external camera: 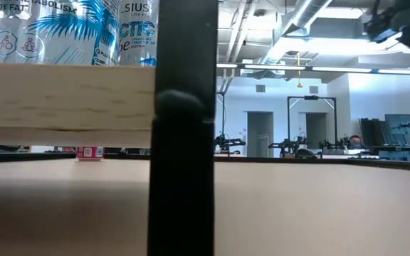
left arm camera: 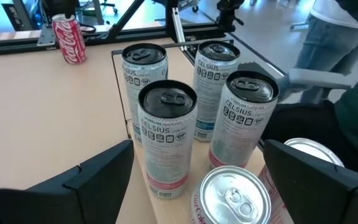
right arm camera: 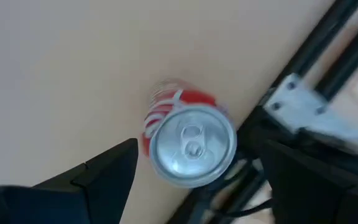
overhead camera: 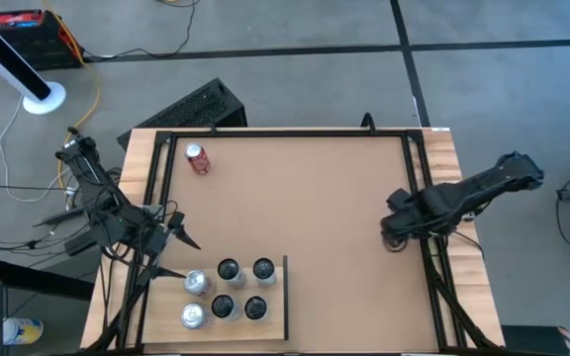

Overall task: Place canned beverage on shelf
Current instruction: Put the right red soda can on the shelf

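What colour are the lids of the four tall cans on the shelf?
Black, clearest in the left wrist view: tall cans on the shelf.

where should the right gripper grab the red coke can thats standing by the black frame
Likely best: grip the red can by its curved side wall, coming straight down with the right gripper. It stands upright, lid up, and the black frame crowds one side.
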`<state>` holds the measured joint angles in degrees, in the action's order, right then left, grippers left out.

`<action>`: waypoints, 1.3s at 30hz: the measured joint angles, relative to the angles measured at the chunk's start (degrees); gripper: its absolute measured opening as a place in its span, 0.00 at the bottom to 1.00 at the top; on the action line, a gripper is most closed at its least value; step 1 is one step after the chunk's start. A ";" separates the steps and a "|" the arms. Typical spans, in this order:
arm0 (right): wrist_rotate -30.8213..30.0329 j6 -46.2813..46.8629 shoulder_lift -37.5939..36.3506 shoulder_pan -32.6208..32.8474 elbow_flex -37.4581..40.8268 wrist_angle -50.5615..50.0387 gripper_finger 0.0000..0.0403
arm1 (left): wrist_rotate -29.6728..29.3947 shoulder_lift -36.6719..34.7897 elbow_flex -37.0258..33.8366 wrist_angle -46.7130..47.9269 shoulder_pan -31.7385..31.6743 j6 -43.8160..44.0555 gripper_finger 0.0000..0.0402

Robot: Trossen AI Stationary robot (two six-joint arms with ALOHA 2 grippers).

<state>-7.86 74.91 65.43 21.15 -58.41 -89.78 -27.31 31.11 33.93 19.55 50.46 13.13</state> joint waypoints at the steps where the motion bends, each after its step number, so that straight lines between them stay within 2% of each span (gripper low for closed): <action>1: 0.32 1.91 -1.68 0.58 0.71 0.67 0.89 | -0.02 -0.02 0.00 0.00 0.00 0.00 0.85; 7: 0.30 7.04 -6.34 4.53 2.66 6.42 0.89 | -0.13 -0.02 0.00 0.24 0.00 0.01 0.85; 14: -0.29 13.54 -5.03 4.86 2.69 0.72 0.89 | -0.51 0.00 0.00 0.22 -0.01 1.57 0.85; 28: -1.25 13.71 -3.34 2.83 2.81 3.03 0.89 | 0.07 0.00 -0.04 0.48 0.00 0.73 0.85; 39: 0.28 10.30 -3.33 0.89 10.61 11.15 0.89 | 1.31 -0.02 -0.04 0.48 0.00 0.02 0.85</action>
<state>-7.58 85.21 62.10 22.04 -47.80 -78.63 -26.00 31.09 33.89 20.03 50.46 13.15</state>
